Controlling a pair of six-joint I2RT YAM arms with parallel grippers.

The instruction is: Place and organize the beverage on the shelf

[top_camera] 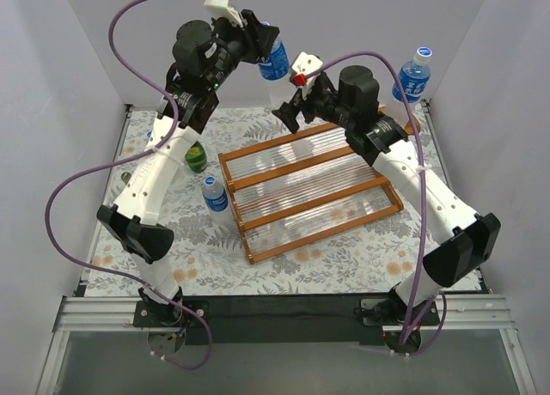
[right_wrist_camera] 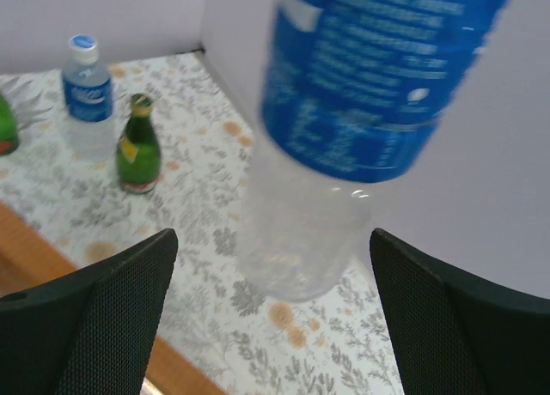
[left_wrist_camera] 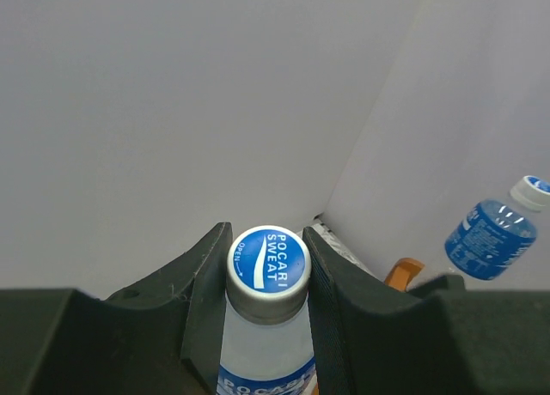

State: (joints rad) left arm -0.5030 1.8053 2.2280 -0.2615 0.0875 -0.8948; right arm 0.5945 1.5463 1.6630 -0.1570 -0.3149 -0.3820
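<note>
Blue-labelled Pocari Sweat bottle (left_wrist_camera: 262, 348): neck clamped in left pincer (left_wrist_camera: 266, 262), held high, presumably to clear shelf (top_camera: 309, 189); right pincer (right_wrist_camera: 271, 266) apart, empty.

tool (left_wrist_camera: 266, 305) gripping capped bottle (left_wrist_camera: 268, 262), second bottle (left_wrist_camera: 491, 239) right

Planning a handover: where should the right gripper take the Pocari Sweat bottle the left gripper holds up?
On the Pocari Sweat bottle, probably the clear lower body below the label: the left gripper clamps the cap end. Come side-on; the right gripper, open, frames that part in its wrist view.
</note>
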